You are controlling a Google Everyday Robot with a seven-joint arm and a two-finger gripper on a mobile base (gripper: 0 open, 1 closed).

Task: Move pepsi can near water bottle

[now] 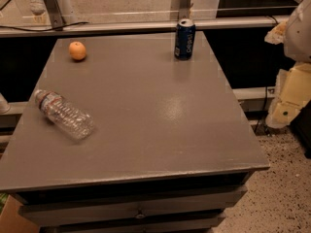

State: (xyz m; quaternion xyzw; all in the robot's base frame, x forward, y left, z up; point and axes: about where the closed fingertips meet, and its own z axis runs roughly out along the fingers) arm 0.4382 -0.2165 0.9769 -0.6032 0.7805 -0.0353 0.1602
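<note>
Camera view looks down on a grey table point(160, 115) that fills most of the picture. Its flat top is faintly glossy, and drawer fronts point(141, 205) show below its near edge. A speckled floor point(286, 188) shows past the table's near right corner.

Off the table's right side, against the right border, stand the cream and white parts of the robot's arm. The tool point(286, 101) is there among them, clear of the tabletop and well apart from everything on it. Its jaws are wide apart.

The water bottle point(65, 114) lies on its side near the table's left edge. Its cap end points to the far left, with the red-and-white label band just behind the neck, and its clear ribbed body angles toward the near right.

The pepsi can point(185, 39) stands upright at the table's far edge, right of the middle. Its silver top is up and white lettering runs down its dark blue side. It is well apart from the water bottle, diagonally across the tabletop.

An orange point(77, 50) sits near the far left corner, touching nothing, nearer the bottle's cap end than the can.
</note>
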